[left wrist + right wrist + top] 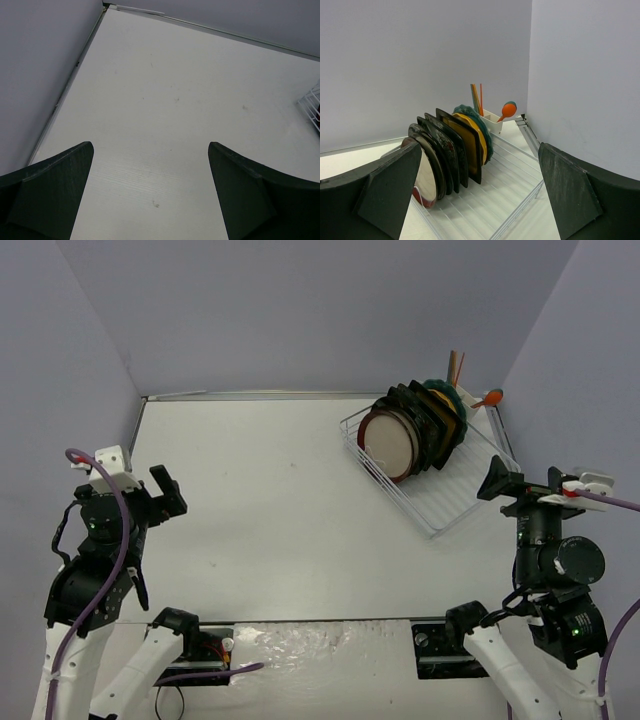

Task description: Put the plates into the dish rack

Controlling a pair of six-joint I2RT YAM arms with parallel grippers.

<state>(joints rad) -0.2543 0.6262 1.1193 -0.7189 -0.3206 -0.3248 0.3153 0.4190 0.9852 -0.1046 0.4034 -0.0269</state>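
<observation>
Several plates (412,428) stand on edge in a row inside the white wire dish rack (443,502) at the back right of the table. The frontmost is round with a cream centre and red-brown rim (389,443). In the right wrist view a black square plate with an amber centre (465,145) stands in front of a teal scalloped one (488,137). My right gripper (497,481) hangs open just right of the rack (520,197), facing it, nothing between its fingers. My left gripper (168,492) is open and empty over the left side of the table.
A white cutlery caddy (493,122) at the rack's far corner holds an orange spoon (508,109) and sticks. Grey walls close the table at the back and both sides. A corner of the rack (313,102) shows at the right edge of the left wrist view.
</observation>
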